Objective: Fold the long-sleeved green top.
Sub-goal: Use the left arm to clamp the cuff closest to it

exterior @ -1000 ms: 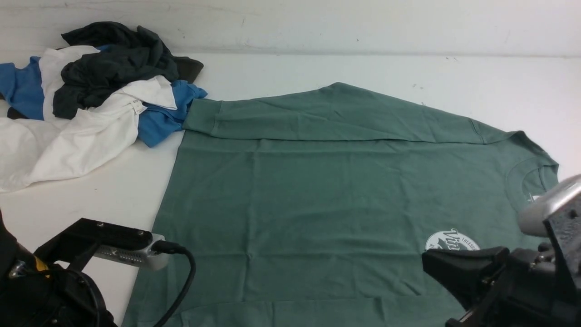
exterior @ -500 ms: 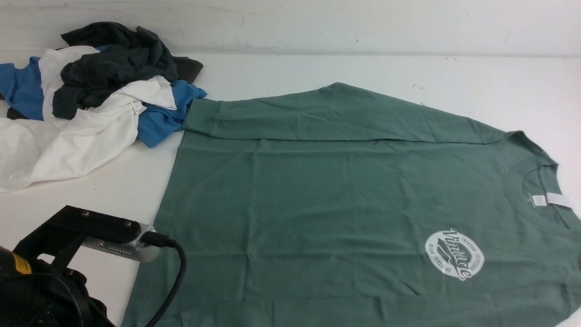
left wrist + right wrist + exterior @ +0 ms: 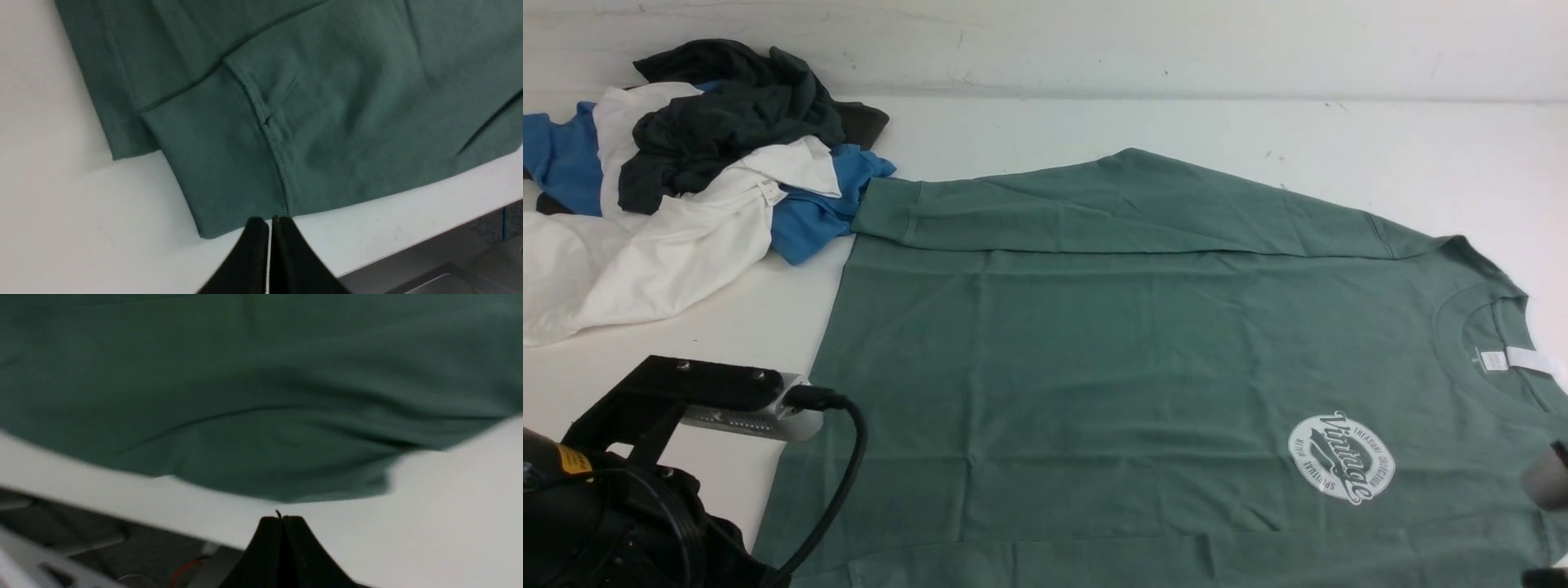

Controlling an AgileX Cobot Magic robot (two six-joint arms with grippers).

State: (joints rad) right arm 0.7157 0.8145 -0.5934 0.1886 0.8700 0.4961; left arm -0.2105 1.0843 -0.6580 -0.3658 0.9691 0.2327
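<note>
Now the right gripper (image 3: 282,522) has left the green long-sleeved top (image 3: 1111,367), clenched empty like the left gripper (image 3: 269,224). Body fold seems next.

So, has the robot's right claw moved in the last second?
Yes. The right gripper has drawn back rightward, uncovering the round logo on the green top.

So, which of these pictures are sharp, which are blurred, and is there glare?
Front view: evenly lit, sharp; the logo on the green top is readable, no glare. Left wrist view: cuff seam crisp, left pincer soft. Right wrist view: blurred, cloth and table smeared.
</note>
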